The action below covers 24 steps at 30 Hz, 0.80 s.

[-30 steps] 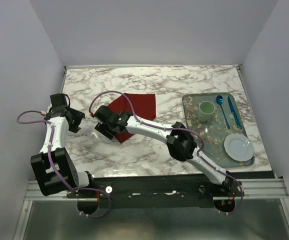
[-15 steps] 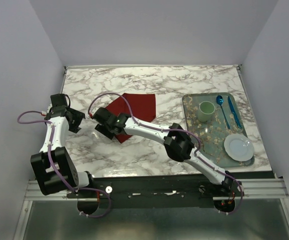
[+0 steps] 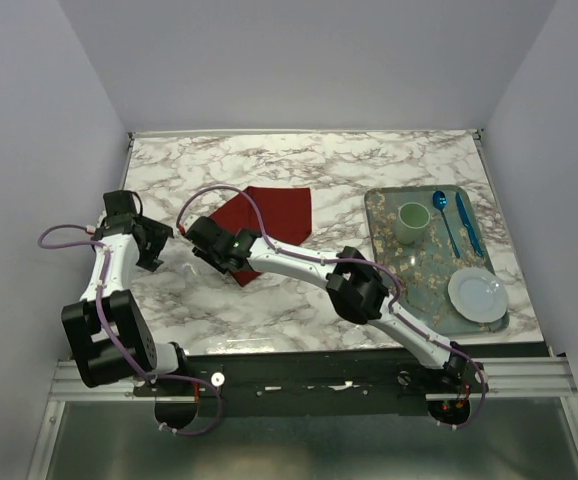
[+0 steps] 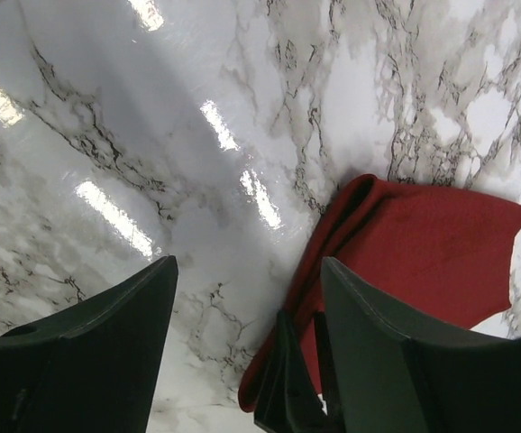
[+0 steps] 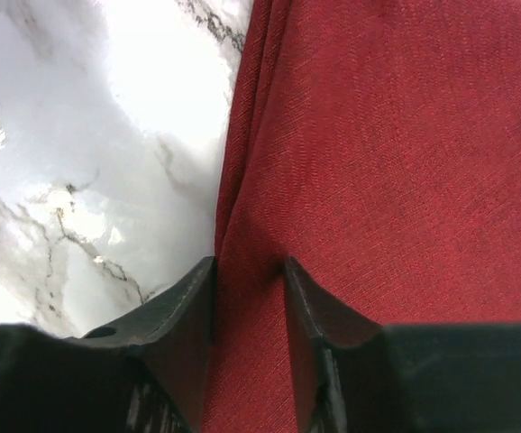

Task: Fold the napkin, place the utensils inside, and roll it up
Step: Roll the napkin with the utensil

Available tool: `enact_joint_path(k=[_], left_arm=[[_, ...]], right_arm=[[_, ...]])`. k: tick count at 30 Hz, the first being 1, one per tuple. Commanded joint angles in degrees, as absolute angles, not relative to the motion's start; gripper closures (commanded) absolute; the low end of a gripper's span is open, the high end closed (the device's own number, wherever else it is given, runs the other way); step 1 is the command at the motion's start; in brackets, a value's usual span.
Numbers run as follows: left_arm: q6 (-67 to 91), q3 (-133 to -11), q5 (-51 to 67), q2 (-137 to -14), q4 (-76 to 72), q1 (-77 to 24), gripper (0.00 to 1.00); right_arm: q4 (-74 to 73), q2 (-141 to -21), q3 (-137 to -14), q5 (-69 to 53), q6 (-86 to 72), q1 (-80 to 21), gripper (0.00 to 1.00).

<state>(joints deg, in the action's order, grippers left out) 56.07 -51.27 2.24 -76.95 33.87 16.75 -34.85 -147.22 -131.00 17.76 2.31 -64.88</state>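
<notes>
Two grippers meet at the left side of the napkin (image 3: 274, 215): one is closing on it, the other stands wide and empty.

Doubled over, the dark red napkin lies a little left of the middle of the tabletop (image 3: 369, 160), with its near corner under the right arm. The right gripper (image 5: 247, 275) has its jaws drawn narrow on a raised fold at the cloth's left edge, and both fingers (image 5: 184, 316) are still closing on the fabric. The left gripper (image 4: 247, 266) hangs over bare marble just beside that same edge, its jaws far apart with nothing between them. The utensils (image 3: 444, 218), two slim blue pieces, lie side by side in the far right corner of a patterned tray (image 3: 424, 275) along the tabletop's right edge, well apart from the napkin. A green cup (image 3: 413, 220) stands beside them, and a white plate (image 3: 477, 293) sits at the tray's near end.
</notes>
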Motion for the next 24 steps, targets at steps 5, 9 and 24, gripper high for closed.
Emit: enact_joint_path(k=[5, 9, 24], left_arm=[[51.24, -49.22, 9.66, -81.21, 27.43, 16.79, 0.19], [49.84, -48.34, 14.04, -83.58, 24.88, 16.7, 0.16], [52.03, -40.25, 25.83, -84.19, 8.27, 14.95, 0.04]], right_arm=[[-33.31, -146.43, -125.69, 18.11, 0.27, -64.34, 0.75], [-32.17, -145.11, -124.1, 15.74, -1.58, -63.46, 0.86], [-24.0, -135.71, -111.8, -8.25, -11.59, -56.78, 0.99]])
